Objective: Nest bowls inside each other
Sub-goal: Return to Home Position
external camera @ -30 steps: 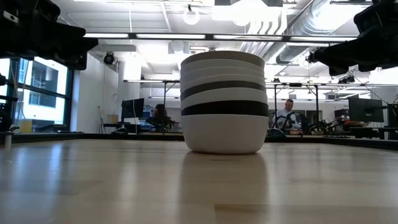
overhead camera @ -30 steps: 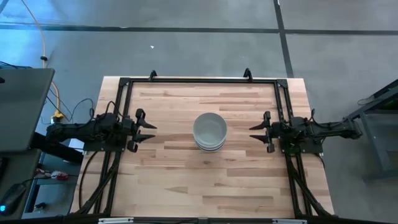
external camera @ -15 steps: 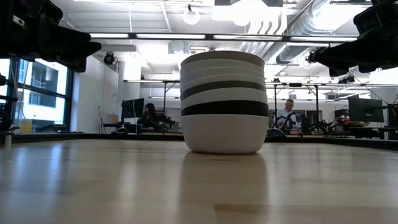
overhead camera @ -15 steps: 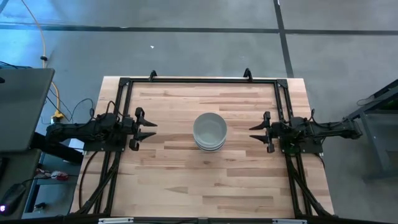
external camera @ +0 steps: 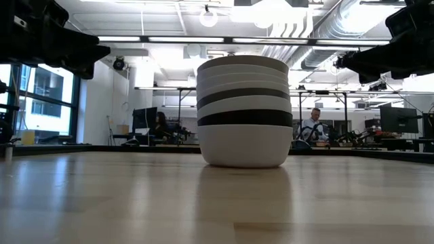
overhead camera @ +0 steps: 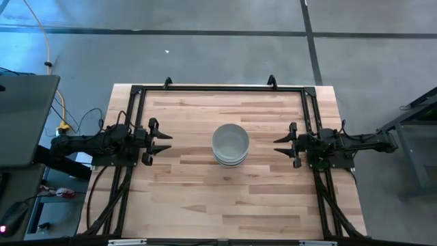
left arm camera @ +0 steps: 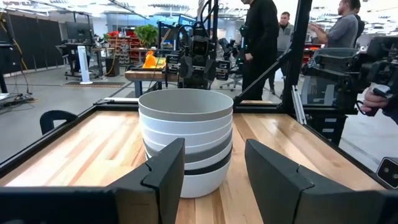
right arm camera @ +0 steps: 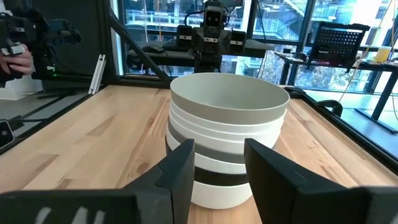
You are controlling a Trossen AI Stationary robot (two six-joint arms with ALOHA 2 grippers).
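Note:
The bowls (overhead camera: 230,144) stand nested in one stack at the table's middle, the bottom white bowl resting on the wood. White, grey and black rims show in bands on the bowls (external camera: 244,112). My left gripper (overhead camera: 166,144) hovers open at the table's left edge, pointing level at the stack. My right gripper (overhead camera: 278,144) hovers open at the right edge, facing it too. In the wrist views the bowls (left arm camera: 185,140) and the bowls (right arm camera: 227,134) stand well beyond the open fingers.
A black metal frame (overhead camera: 218,89) runs along the table's far edge and both sides. Bare wood lies all around the stack. People (left arm camera: 261,37) stand in the room beyond the table, and a hand (right arm camera: 15,59) shows at the side.

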